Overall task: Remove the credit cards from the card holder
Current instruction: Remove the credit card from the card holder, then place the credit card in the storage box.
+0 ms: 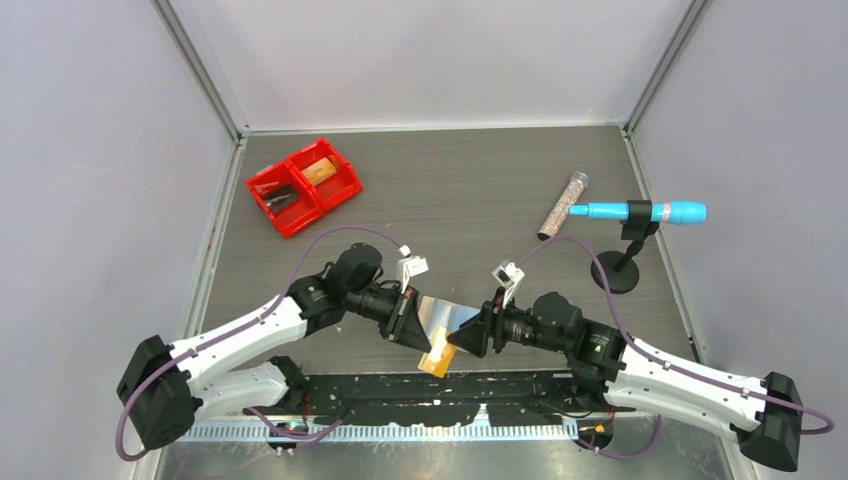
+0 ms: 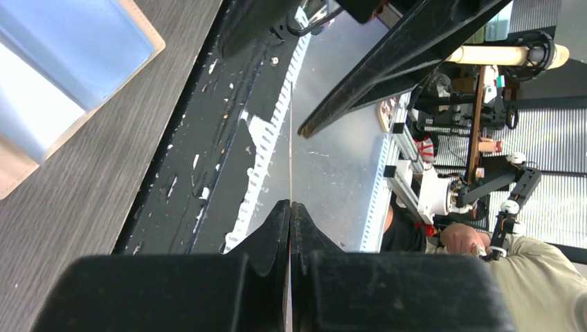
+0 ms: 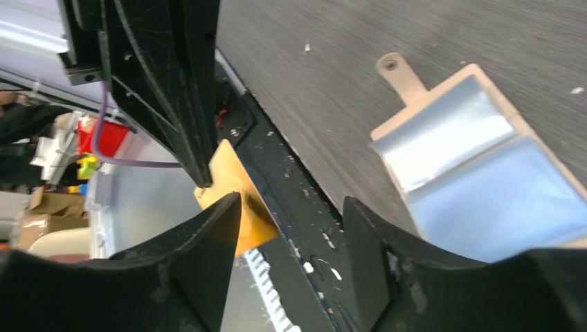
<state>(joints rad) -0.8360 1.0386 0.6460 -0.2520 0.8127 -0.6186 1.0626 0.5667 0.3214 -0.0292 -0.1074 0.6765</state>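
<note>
Low at table edge point(image 3: 291, 124), left tool point(image 2: 291, 206) tight on orange card point(image 3: 232, 176).

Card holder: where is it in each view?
Top external: card holder lies open, bottom centre, between the wrists.
Left wrist: top-left corner.
Right wrist: right side, tab toward the top.
Shared landmark: orange card pinched in the left fingers, edge-on in the left wrist view.
</note>
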